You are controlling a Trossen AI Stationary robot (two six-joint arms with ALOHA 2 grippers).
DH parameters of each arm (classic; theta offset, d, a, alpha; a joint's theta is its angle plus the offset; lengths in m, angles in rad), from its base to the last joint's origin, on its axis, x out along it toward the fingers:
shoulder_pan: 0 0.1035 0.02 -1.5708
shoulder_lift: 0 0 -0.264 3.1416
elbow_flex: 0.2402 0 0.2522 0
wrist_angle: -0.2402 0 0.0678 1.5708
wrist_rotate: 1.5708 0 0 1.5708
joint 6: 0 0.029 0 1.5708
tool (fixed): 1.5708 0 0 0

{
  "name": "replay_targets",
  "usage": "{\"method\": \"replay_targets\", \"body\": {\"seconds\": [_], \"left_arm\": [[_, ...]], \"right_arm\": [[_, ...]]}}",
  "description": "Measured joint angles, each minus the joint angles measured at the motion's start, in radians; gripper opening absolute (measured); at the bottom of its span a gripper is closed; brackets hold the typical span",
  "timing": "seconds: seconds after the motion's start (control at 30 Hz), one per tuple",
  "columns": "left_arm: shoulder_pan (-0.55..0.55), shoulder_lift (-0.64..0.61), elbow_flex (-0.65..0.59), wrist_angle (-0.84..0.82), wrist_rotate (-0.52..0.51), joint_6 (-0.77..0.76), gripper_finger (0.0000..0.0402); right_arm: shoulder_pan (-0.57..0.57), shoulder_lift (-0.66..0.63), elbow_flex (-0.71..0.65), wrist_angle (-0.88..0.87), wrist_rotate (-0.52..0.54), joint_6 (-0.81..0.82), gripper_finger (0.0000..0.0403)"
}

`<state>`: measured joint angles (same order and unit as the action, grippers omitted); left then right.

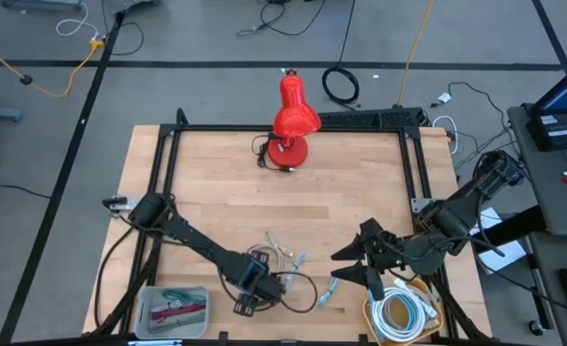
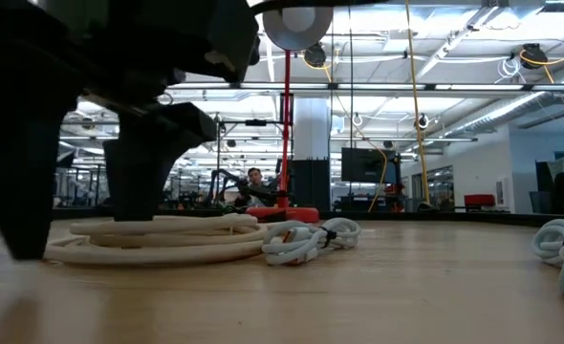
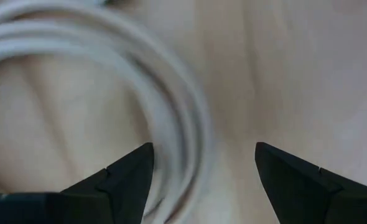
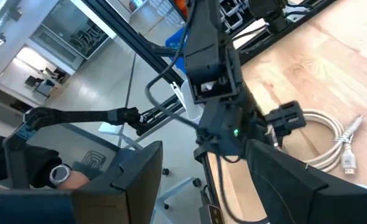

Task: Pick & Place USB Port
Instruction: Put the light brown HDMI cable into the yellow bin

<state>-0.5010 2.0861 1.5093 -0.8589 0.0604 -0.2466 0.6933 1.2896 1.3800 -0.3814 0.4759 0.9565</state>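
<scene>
Two arms are at work on your wooden table (image 1: 360,183), and you can count one gripper on each. Your left gripper (image 1: 248,298) is down low near the front edge, right over a coil of white cable (image 1: 282,258). From the left wrist camera you see its two dark fingers (image 3: 129,175) spread wide apart with the side of the cable coil between them, and a loop of the white cable (image 3: 171,112) lies on the wood just under one finger. Your right gripper (image 1: 346,264) hangs off to the right side, near the front, and its fingers are spread apart too, holding nothing. One more bundle of white cable (image 1: 399,312) sits in a yellow bin (image 1: 372,317) at the front right corner, just beside the right gripper. One grey tray (image 1: 173,309) sits at the front left corner with small bundled cables inside. One red lamp (image 1: 291,120) stands at the back of the table, well apart from both arms. From the low camera you see the cable coil (image 2: 158,239) lying flat on the table.
</scene>
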Motion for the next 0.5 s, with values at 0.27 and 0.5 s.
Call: {"method": "replay_targets", "body": {"seconds": [0.27,0.5], "left_arm": [[-0.051,0.061,0.006,0.002,-0.055,-0.131,0.0212],[-0.017,0.055,0.005,-0.008,-0.055,-0.273,0.0030]], "right_arm": [[0.000,0.000,0.000,0.002,0.000,0.000,0.0224],[0.000,0.000,0.000,0.002,0.000,0.017,0.0222]]}}
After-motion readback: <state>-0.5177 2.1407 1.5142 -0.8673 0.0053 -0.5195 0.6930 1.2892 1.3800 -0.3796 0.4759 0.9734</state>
